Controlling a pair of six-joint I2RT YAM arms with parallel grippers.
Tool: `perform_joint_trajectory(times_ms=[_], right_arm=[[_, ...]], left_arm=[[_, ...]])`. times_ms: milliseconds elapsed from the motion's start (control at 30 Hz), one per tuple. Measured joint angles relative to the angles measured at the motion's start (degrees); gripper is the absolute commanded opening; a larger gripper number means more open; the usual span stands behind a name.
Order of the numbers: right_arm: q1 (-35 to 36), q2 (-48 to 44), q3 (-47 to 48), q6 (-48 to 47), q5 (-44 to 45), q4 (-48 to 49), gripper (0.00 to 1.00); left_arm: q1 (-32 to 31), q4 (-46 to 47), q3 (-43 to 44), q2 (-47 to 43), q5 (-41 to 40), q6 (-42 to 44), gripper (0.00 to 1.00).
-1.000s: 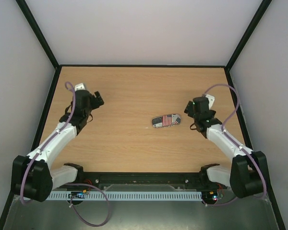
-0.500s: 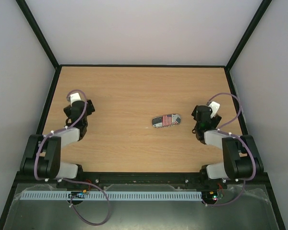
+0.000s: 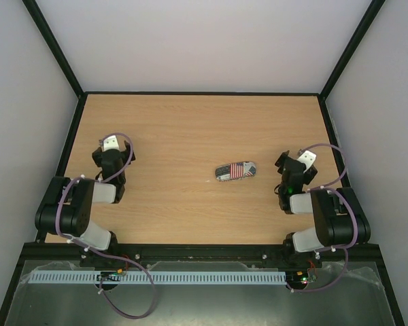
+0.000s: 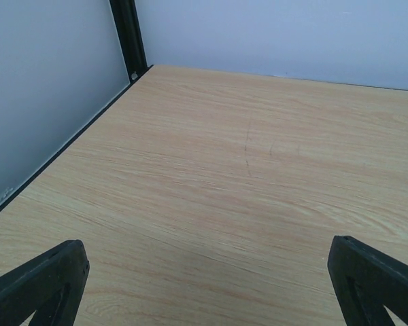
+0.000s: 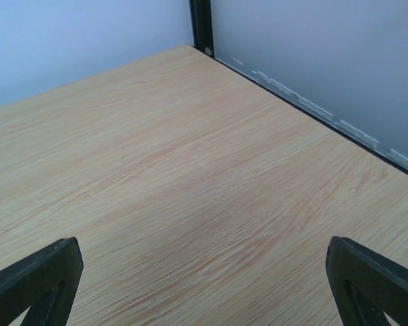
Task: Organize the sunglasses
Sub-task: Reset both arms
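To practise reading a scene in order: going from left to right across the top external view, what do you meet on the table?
left hand → flag-patterned case → right hand

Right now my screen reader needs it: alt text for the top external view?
A flag-patterned case lies right of centre on a wooden table; no sunglasses show. The left gripper and right gripper hang at either side, clear of it.
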Motion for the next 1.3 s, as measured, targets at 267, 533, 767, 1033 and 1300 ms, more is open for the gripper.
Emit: perform_joint_trajectory(times_ms=[267, 533, 767, 1033, 1300], right_arm=[[0.0, 1.2, -1.81, -4.17, -8.81, 6.93, 0.99], [0.07, 4.96, -5.07, -6.75, -13.86, 14.34, 0.99], [0.07, 4.98, -4.2, -6.99, -14.51, 14.16, 0.99], [0.07, 4.98, -4.09, -7.1, -14.58, 13.99, 0.99], [0.07, 4.96, -3.78, -7.13, -14.73, 13.99, 0.99]], left_arm=[[0.17, 4.39, -1.64, -0.5, -0.2, 0.11, 0.99], [0.63, 5.92, -2.64, -0.85, -0.2, -0.17, 0.99], [1.97, 10.23, -4.85, -0.68, 4.72, 0.55, 0.99], [2.89, 13.57, -7.15, 0.26, 8.85, 0.81, 0.99], [2.89, 14.49, -7.15, 0.26, 9.53, 0.81, 1.0]])
